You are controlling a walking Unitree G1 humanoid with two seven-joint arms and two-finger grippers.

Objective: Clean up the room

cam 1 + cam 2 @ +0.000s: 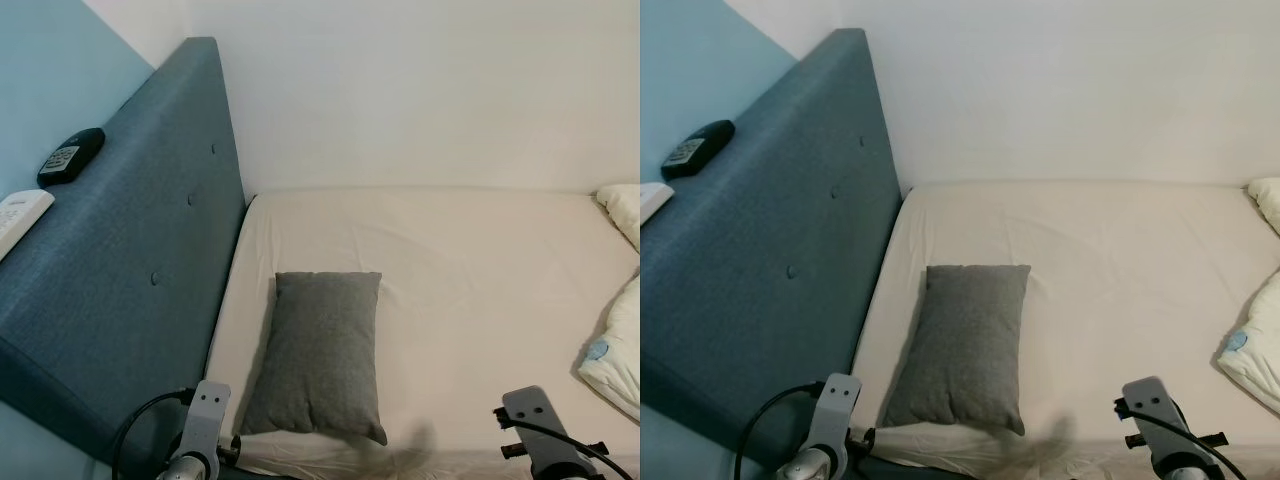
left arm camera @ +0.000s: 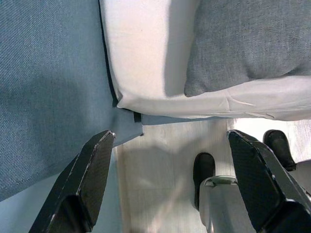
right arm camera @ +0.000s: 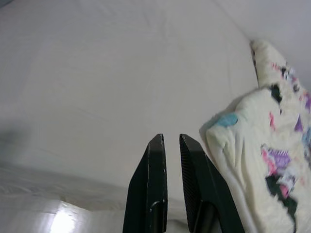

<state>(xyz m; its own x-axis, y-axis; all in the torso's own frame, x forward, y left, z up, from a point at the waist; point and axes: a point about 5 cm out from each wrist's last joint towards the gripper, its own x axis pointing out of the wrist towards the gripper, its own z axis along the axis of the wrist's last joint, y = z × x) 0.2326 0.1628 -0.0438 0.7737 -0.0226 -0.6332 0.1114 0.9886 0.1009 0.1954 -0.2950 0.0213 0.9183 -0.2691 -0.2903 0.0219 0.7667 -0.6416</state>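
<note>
A: From the head views, what should be handled, and how?

B: A soft grey pillow point(image 1: 318, 355) lies near the left on the cream bed point(image 1: 480, 260), beside the padded blue headboard point(image 1: 130, 270). A crumpled quilt point(image 1: 618, 345) sits far right; it is best gathered by a thick fold.

A: And the wrist views?

B: The left pincer point(image 2: 170, 179) is spread wide over the mattress corner. The right pincer point(image 3: 172, 179) is nearly closed, empty, beside the patterned quilt.

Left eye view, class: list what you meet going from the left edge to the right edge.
White remote → black remote → blue headboard → grey pillow → bare cream sheet → patterned blanket.
</note>
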